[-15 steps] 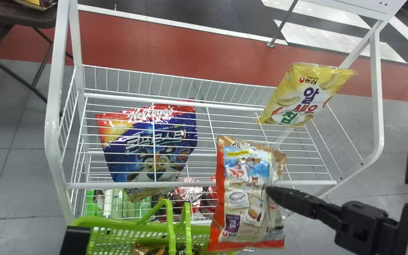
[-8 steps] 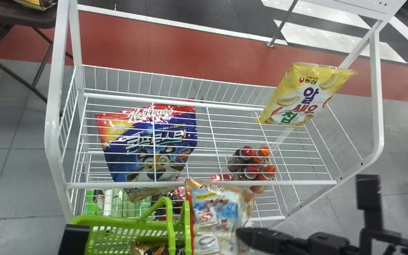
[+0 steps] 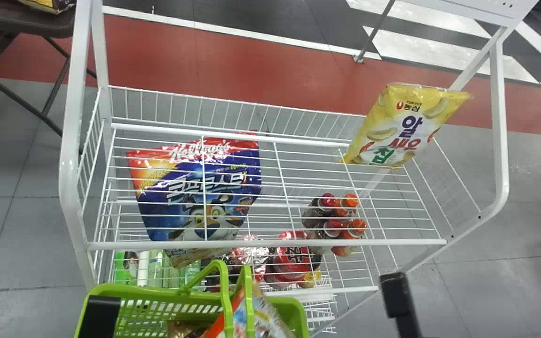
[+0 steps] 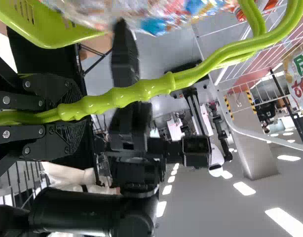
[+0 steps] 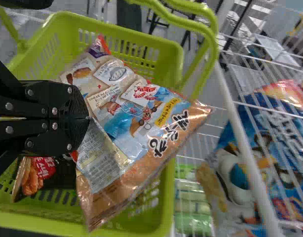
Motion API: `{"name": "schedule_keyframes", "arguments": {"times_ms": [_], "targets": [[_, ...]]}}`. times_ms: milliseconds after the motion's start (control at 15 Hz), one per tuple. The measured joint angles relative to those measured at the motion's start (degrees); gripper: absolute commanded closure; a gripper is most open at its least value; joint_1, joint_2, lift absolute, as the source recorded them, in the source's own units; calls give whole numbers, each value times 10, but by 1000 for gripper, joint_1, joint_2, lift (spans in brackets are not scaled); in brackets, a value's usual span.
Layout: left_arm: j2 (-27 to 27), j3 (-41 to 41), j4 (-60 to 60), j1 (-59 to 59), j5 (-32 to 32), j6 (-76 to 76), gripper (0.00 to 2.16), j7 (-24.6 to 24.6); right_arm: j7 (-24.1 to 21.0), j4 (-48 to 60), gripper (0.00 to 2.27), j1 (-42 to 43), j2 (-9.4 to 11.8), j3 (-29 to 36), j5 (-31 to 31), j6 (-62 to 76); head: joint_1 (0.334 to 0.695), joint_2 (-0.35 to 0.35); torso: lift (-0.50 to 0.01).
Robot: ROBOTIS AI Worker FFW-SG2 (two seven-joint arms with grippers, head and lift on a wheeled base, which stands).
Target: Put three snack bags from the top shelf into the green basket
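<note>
The right gripper (image 3: 395, 295) was over the green basket, its fingers below the head view's edge. In its wrist view, the right gripper (image 5: 87, 118) had its fingers closed together on an edge of the orange-and-beige snack bag (image 3: 247, 319). That bag slanted inside the basket's opening, with 1 end rising above the rim and the 2 handles (image 3: 226, 305) crossing in front of it in the head view. Another snack bag (image 5: 38, 175), brown and red, lay lower in the basket.

The left gripper (image 3: 99, 314) was at the basket's left side, its fingers closed around the 2 handles.

1 yellow snack bag (image 3: 402, 126) leaned by the right end of the top shelf (image 3: 275, 245). A blue cereal bag (image 3: 200, 188) showed through the wires (a cartoon tiger looked out from its front). Through the wires farther right stood bottles (image 3: 336, 213) with 4 caps, 2 red and 2 orange.
</note>
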State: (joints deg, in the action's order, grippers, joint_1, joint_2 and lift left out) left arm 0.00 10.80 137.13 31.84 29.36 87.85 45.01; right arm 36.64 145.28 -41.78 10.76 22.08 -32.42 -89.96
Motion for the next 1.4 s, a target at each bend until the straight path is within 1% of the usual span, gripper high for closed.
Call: {"name": "schedule_keyframes", "arguments": {"times_ms": [200,267,400,467,533,600,667,733,933,1133,1400], "targets": [[0,0,1,-1,0,0,2142,-2,-4,-43,2223,-1,20,-97,44,0,695,-350,-50],[0,1,2,-1,0,0,2142,-2,-12,-63,2223,0,26,-125,58,3,695,-350,-50],[0,2,4,-2,0,1,2142,-4,-33,-91,2199,6,31,-155,81,30,695,-350,-50],[0,1,4,-2,0,2,2142,-4,-36,-96,2061,7,32,-158,88,41,695,-350,-50],[0,0,5,-2,0,2,2142,-4,-36,-95,1723,7,33,-155,90,46,695,-350,-50],[0,-2,5,-2,0,2,2142,-4,-36,-88,1021,5,33,-146,90,48,695,-350,-50],[0,-4,4,-2,0,2,2142,-3,-36,-76,137,3,33,-136,89,48,695,-350,-50],[0,-5,4,-2,1,2,2142,-3,-37,-65,-2,0,34,-127,88,46,695,-350,-50],[0,-6,2,-4,0,0,2142,-5,-34,-15,53,-13,34,-80,84,15,695,-350,-50],[0,-10,-1,-7,0,1,2142,-5,-24,49,56,-20,30,-22,79,1,695,-350,-50],[0,-16,-7,-12,3,1,2142,0,-15,100,56,-23,14,43,47,0,695,-350,-50]]}}
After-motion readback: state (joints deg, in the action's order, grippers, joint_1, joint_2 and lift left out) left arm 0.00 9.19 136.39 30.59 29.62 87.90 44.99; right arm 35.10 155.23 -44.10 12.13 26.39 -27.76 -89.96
